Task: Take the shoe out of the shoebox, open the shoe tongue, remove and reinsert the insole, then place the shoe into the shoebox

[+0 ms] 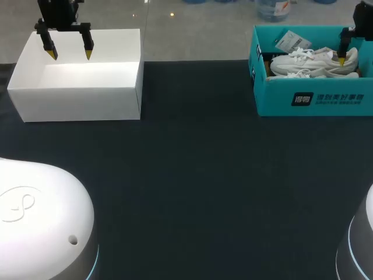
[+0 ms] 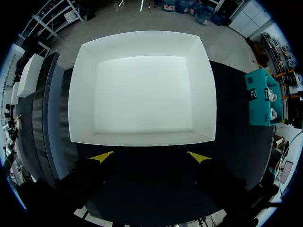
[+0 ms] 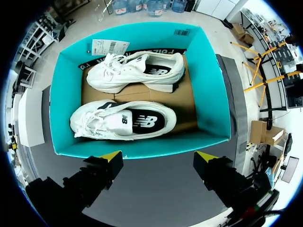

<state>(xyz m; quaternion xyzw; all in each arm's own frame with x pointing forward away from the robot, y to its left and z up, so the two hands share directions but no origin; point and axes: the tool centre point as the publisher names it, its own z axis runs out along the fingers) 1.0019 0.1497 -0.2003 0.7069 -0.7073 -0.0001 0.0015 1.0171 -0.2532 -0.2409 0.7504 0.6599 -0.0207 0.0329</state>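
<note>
Tools spread over two boxes on the worktop (image 1: 192, 175).
My left tool (image 1: 70, 55) hangs open-fingered, holding nothing, above an open white box (image 1: 76, 105). My right tool (image 3: 160, 156), also spread and pointing down, hangs over one wall of the teal shoebox (image 3: 215, 94); two white shoes (image 3: 123, 120) lie side by side inside, just ahead of its fingertips, untouched.

shoebox (image 3: 213, 90) is looking bright teal with a brown liner (image 3: 187, 101); shoes (image 3: 94, 125) are showing white with black insoles (image 3: 163, 118); other box (image 1: 81, 96) is glowing plain white; table (image 1: 192, 186) is sitting near-black; fingertips (image 2: 101, 156) are popping yellow
</note>
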